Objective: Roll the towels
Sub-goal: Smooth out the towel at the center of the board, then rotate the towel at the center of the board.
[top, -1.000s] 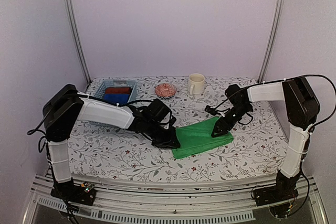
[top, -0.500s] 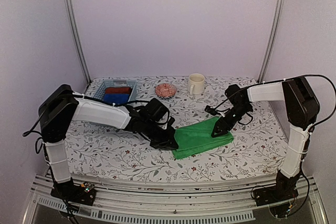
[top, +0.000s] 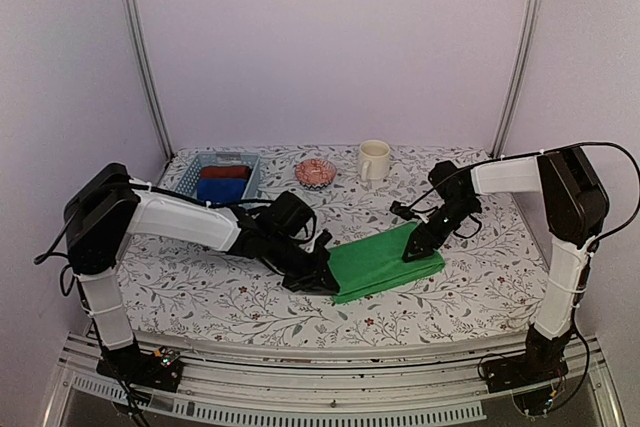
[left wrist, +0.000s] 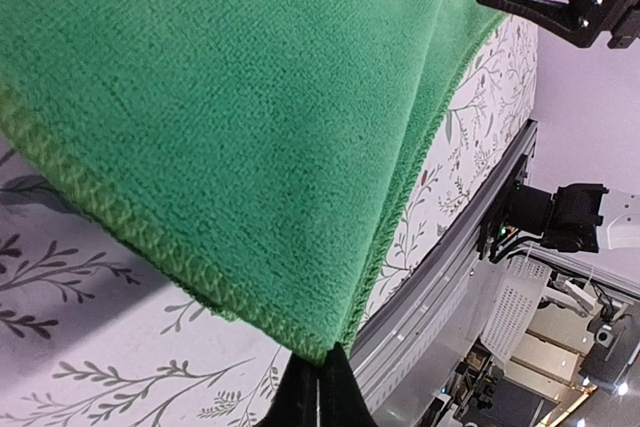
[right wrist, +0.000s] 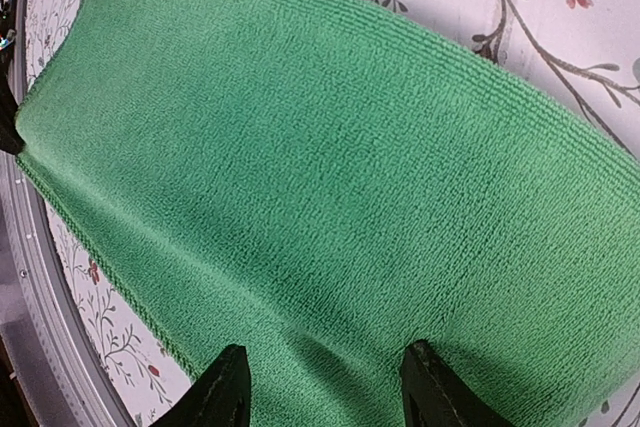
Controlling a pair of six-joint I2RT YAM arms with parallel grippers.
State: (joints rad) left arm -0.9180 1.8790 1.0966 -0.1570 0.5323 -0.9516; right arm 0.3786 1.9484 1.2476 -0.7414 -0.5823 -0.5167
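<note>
The left gripper is closed tight on one corner of the green towel; in the left wrist view the two fingertips meet on this corner with the cloth pinched between them, and the corner seems a little lifted, since a shadow lies on the table under it; from this gripper the towel spreads away to the right and to the far side, towards the right gripper; the cloth shows a stitched hem along its near edge, and it looks folded in two layers near the held corner. The right gripper stands at the opposite, far-right part of the same towel, pointing down on it; its jaws are half apart, and in the right wrist view the two fingers stand on the green cloth with a flat stretch of towel between them; whether they press it or only touch it I cannot tell, and nothing is gripped between them. Far behind the left gripper sits a basket, with a blue roll and a red roll inside; behind the right gripper and to its left stands a mug; just left of the mug lies a small pink-orange patterned bowl, well apart from both grippers.
</note>
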